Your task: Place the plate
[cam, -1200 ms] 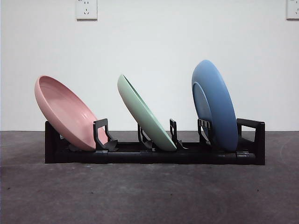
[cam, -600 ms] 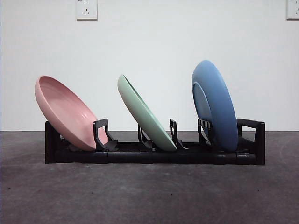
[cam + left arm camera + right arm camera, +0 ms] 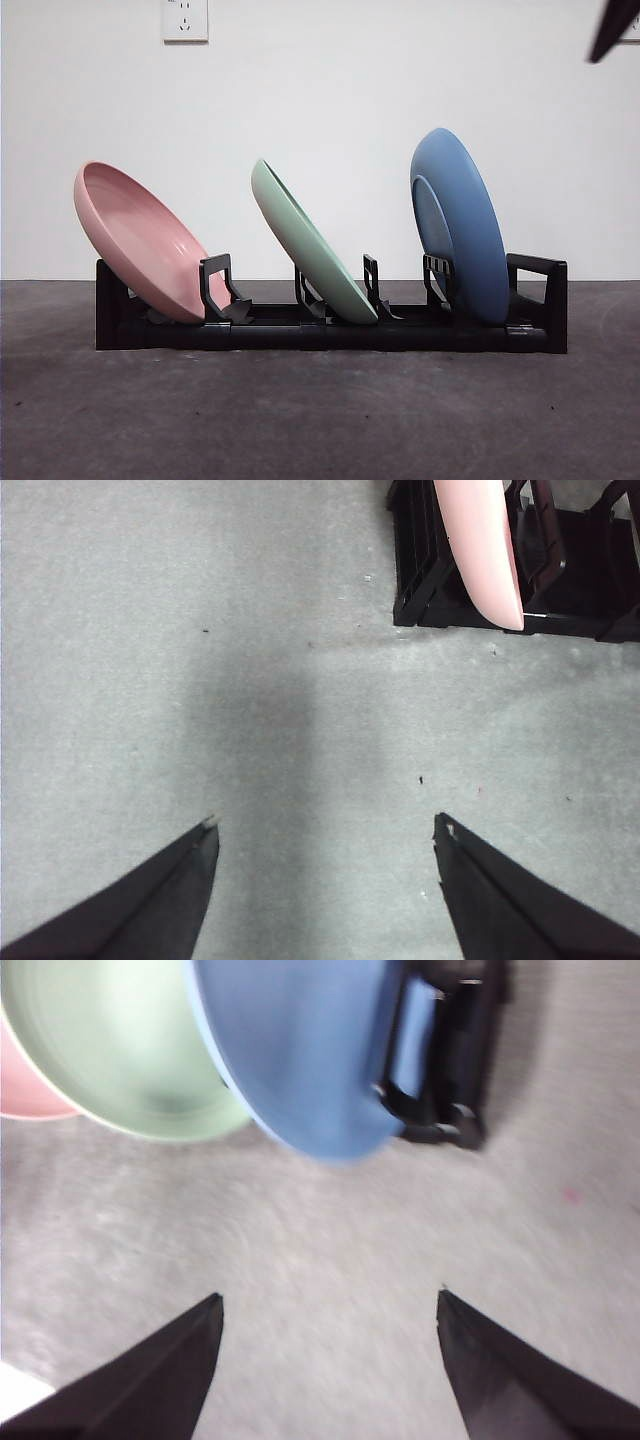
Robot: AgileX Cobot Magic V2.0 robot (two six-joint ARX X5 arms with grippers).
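A black rack (image 3: 330,330) holds three plates on edge: a pink plate (image 3: 140,240) at the left end, a green plate (image 3: 310,245) in the middle, and a blue plate (image 3: 460,225) at the right end. My right gripper (image 3: 330,1305) is open and empty over the grey table, close to the blue plate (image 3: 295,1050) and green plate (image 3: 120,1050); a black tip (image 3: 610,30) of an arm shows at the top right corner of the front view. Open and empty as well, my left gripper (image 3: 325,825) hangs over bare table, apart from the pink plate (image 3: 480,545).
The rack's end (image 3: 420,570) lies well clear of the left gripper's jaws. A white wall with two sockets (image 3: 185,20) stands behind the rack. The grey table (image 3: 320,420) stretches out in front of the rack.
A black arm tip has come into the top right corner of the front view. The plates and the rack have not moved.
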